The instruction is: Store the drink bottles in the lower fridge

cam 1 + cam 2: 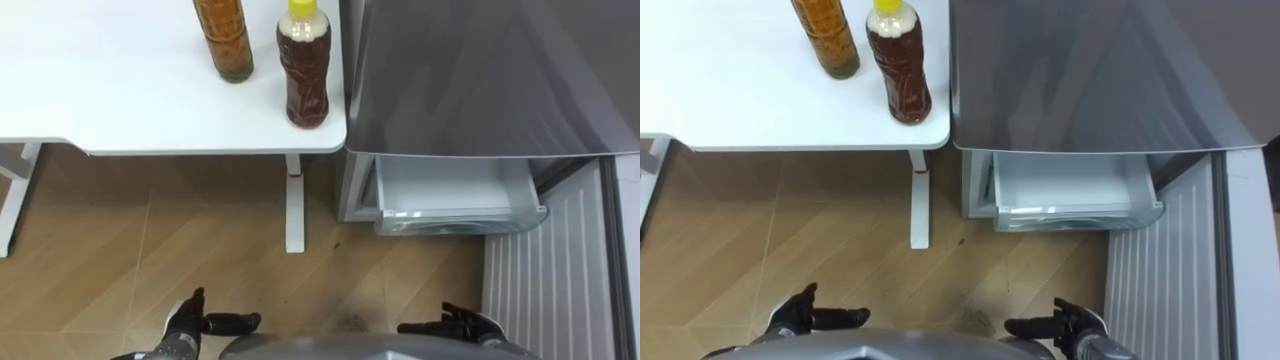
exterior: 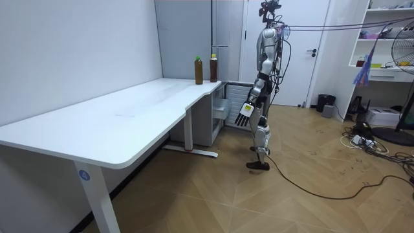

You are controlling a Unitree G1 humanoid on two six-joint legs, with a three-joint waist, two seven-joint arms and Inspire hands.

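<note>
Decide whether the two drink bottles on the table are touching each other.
Apart. The left eye view shows bare white table between the lighter bottle and the yellow-capped bottle.

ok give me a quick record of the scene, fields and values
drinks: yellow-capped bottle and amber bottle, both upright
location: on the white table, at the corner beside the fridge
lower fridge: drawer pulled out, looks empty
left robot hand: open, empty, low above the floor
right robot hand: open, empty, low
robot: standing in front of the fridge
</note>
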